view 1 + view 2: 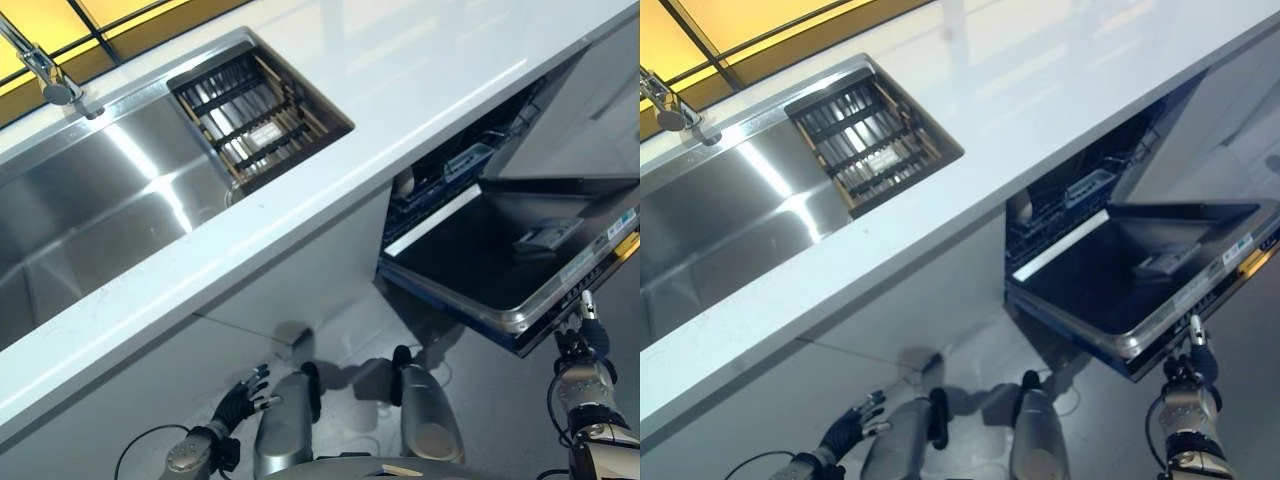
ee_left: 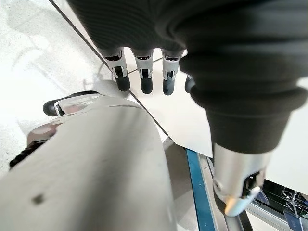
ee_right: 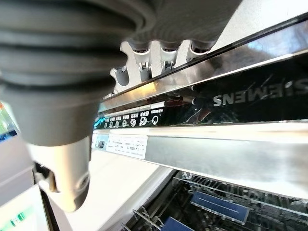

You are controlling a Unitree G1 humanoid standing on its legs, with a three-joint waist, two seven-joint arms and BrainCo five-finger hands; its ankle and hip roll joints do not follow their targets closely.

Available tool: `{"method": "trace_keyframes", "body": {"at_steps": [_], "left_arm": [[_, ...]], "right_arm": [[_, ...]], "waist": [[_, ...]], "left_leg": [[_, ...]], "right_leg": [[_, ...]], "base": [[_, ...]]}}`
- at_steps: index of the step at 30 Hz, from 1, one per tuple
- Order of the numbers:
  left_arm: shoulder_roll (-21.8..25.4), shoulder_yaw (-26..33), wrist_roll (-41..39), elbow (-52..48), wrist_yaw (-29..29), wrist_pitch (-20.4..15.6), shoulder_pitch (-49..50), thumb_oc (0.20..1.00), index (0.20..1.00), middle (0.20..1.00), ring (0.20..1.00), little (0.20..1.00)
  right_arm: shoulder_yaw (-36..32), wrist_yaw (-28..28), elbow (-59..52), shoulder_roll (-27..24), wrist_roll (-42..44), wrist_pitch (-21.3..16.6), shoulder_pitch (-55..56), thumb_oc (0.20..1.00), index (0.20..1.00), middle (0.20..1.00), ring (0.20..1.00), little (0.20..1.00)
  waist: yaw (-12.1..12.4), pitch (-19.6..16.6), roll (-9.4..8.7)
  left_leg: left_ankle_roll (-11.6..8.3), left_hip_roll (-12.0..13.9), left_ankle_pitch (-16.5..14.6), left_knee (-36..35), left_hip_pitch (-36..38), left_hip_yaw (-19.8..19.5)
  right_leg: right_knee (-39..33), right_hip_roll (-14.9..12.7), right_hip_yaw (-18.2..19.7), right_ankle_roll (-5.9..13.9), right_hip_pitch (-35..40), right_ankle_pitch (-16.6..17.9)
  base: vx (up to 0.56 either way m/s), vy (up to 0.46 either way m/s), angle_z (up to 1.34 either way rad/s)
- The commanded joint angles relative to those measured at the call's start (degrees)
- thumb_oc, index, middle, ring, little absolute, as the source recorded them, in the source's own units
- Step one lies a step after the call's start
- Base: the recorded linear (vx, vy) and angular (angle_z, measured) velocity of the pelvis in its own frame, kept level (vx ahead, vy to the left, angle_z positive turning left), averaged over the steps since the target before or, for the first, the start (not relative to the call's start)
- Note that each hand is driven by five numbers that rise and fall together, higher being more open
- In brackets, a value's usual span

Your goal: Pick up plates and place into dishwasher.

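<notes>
The dishwasher door [image 1: 490, 260] hangs half lowered under the white counter [image 1: 400, 90], with its dark inner face up. My right hand [image 1: 583, 350] reaches up from below to the door's front rim, beside the control strip [image 3: 134, 120]. The right wrist view shows this hand [image 3: 163, 53] tight against the steel rim. Behind the door is the dishwasher's wire rack [image 1: 440, 170]. My left hand [image 1: 240, 395] hangs low in front of the white cabinet face, open and holding nothing, its fingers [image 2: 144, 77] straight.
A steel sink [image 1: 90, 200] is set in the counter at the left, with a tap [image 1: 45, 70] behind it. A dark slatted rack [image 1: 255, 115] fills the sink's right end. White cabinet fronts run below the counter.
</notes>
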Motion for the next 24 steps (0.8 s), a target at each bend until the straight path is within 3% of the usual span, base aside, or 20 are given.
{"method": "trace_keyframes", "body": {"at_steps": [1, 6, 18, 24], "left_arm": [[2.5, -1.21, 0.99, -5.27, 0.13, 0.53, 4.38, 1.0, 1.0, 1.0, 1.0, 1.0], [2.95, -1.2, 2.5, -7.01, 0.39, 3.34, 5.49, 1.0, 1.0, 1.0, 1.0, 1.0], [3.55, -0.84, 4.06, -6.67, -1.03, 4.25, 8.25, 1.0, 1.0, 1.0, 1.0, 1.0], [3.9, 0.03, 3.59, -7.02, -1.67, 3.9, 9.14, 1.0, 1.0, 1.0, 1.0, 1.0]], "right_arm": [[3.92, 0.05, -10.48, -0.17, -2.96, 0.45, -9.44, 1.0, 1.0, 1.0, 1.0, 1.0], [5.88, -5.09, -15.22, -0.18, -2.7, 2.76, -13.8, 1.0, 1.0, 1.0, 1.0, 1.0], [6.41, -7.32, -17.74, -2.47, 2.9, 9.37, -18.27, 1.0, 1.0, 1.0, 1.0, 1.0], [7.69, -2.65, -20.51, -2.28, 5.32, 7.31, -19.43, 1.0, 1.0, 1.0, 1.0, 1.0]], "waist": [[4.01, -4.07, -2.06], [5.22, -4.89, -2.27], [6.91, -7.29, -2.46], [7.86, -9.55, -2.71]], "left_leg": [[-0.27, 0.17, 3.42, 2.96, -5.58, -2.76], [-0.46, 0.56, 3.25, 2.5, -4.07, -3.03], [-1.27, 1.31, 3.56, -0.58, -0.18, -2.93], [-1.89, 1.28, 5.33, -6.33, 3.38, -2.93]], "right_leg": [[0.32, -1.79, -0.11, 1.58, 6.44, -3.28], [0.03, -1.74, -0.21, 1.84, 8.29, -3.63], [-2.6, -1.52, -1.05, 2.42, 12.57, -3.82], [-6.19, -1.28, -2.46, 2.92, 15.73, -4.09]], "base": [[0.11, -0.02, 0.0], [0.09, -0.019, 0.0], [0.08, 0.001, 0.07], [0.05, 0.035, 0.04]]}}
